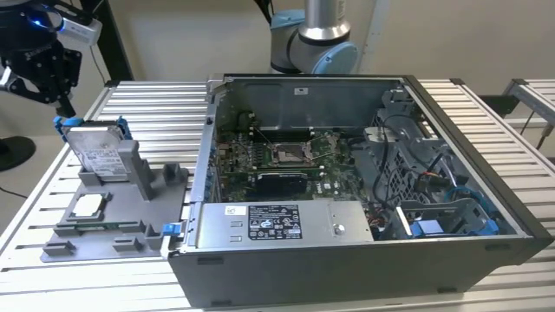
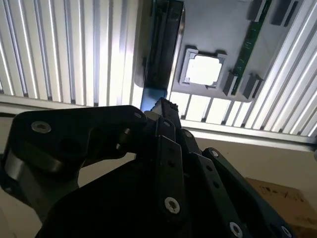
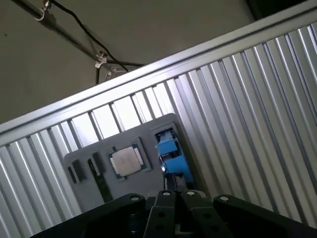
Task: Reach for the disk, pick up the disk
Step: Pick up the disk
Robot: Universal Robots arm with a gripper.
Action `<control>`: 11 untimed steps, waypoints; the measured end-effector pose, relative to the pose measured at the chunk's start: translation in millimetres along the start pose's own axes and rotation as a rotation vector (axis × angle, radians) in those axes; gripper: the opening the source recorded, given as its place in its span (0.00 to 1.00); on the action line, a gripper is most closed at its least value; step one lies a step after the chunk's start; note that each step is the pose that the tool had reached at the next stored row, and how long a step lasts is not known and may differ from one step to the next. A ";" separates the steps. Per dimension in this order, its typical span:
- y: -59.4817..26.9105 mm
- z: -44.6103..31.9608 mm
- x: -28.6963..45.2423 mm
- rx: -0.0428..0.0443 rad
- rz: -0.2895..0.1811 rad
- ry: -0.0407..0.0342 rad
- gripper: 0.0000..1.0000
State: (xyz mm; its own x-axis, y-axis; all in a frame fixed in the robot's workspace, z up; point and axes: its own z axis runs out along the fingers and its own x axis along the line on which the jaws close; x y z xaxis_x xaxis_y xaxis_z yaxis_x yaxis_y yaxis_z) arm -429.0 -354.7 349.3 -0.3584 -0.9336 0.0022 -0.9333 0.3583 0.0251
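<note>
A single black robot gripper (image 1: 62, 112) hangs over the slatted aluminium worktop (image 1: 147, 97), its tip at the top corner of the one disk (image 1: 97, 155), a flat silver-grey hard drive with a white label and a blue plastic bracket. The disk stands on edge, leaning slightly, in the tall slot of a grey moulded plastic holder (image 1: 139, 209). The jaws are not spread, but whether they are pressed together or pinching the bracket cannot be told from any view.

One small square silver CPU chip (image 1: 90, 205) lies flat in a pocket of the holder, just beside the foot of the disk. One thin green circuit strip (image 1: 100, 225) sits in a groove near the holder's front edge.

On the holder's side towards the exterior view's right stands one open dark-grey computer case (image 1: 347, 273), touching or nearly touching the holder. One grey power-supply box (image 1: 286, 224) is fitted along the case's near wall. Beyond the case rises the one silver-and-blue robot arm (image 1: 316, 32).

In both wrist views the gripper (image 2: 163, 103) (image 3: 176, 186) looks down on the disk's edge (image 2: 161, 44) (image 3: 171, 151), with the chip (image 2: 204, 69) (image 3: 127, 159) in the holder (image 2: 218, 20) (image 3: 143, 129) beside it.
</note>
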 end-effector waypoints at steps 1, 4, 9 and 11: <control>0.0 0.2 0.0 0.0002 -0.019 0.0004 0.00; 0.0 0.7 0.0 0.0005 -0.074 0.0017 0.00; 0.0 1.7 0.0 0.0016 -0.166 0.0036 0.00; 0.0 1.7 0.0 0.0017 -0.185 0.0041 0.00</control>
State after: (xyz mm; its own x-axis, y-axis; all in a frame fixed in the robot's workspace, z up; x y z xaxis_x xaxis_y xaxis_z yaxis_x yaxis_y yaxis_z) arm -429.0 -354.7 347.6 -0.1801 -0.9836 0.0018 -0.9834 0.1801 0.0238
